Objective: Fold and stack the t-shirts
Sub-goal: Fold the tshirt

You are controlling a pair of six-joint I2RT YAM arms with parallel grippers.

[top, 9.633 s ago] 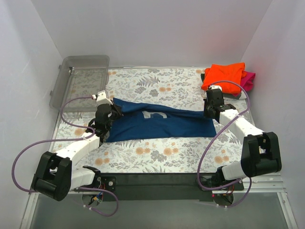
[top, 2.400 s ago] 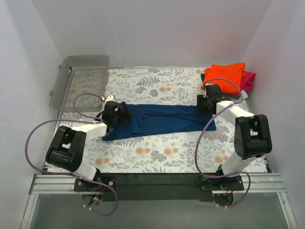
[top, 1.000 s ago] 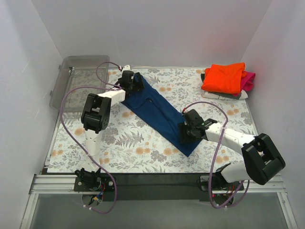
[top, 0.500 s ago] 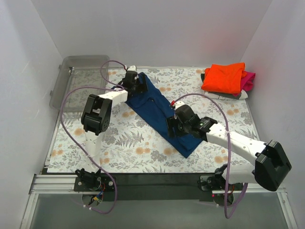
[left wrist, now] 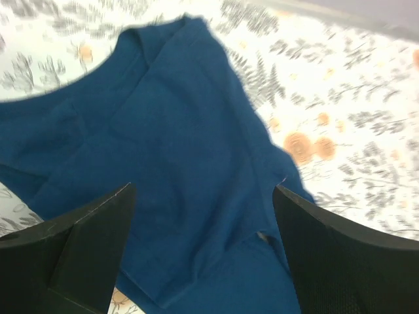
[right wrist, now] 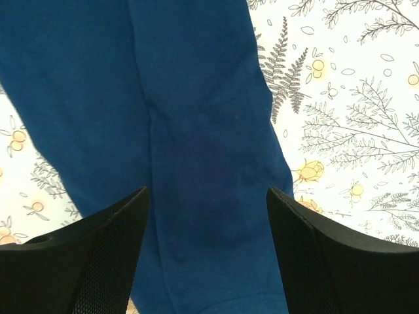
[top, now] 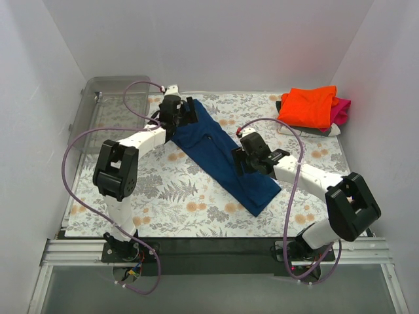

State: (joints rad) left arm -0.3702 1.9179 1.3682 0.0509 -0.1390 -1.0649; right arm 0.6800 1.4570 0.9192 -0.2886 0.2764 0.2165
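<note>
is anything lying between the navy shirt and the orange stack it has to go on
Nothing visible lies on the table between the navy shirt and the orange stack; only the right arm's purple cable arcs over it.

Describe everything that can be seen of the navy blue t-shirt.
The navy blue t-shirt, soft cloth folded into a long narrow strip, lies flat and diagonal on the floral table, far left to near right. No print shows. The left gripper hangs over its far end, the right gripper over its middle, jaws open.
</note>
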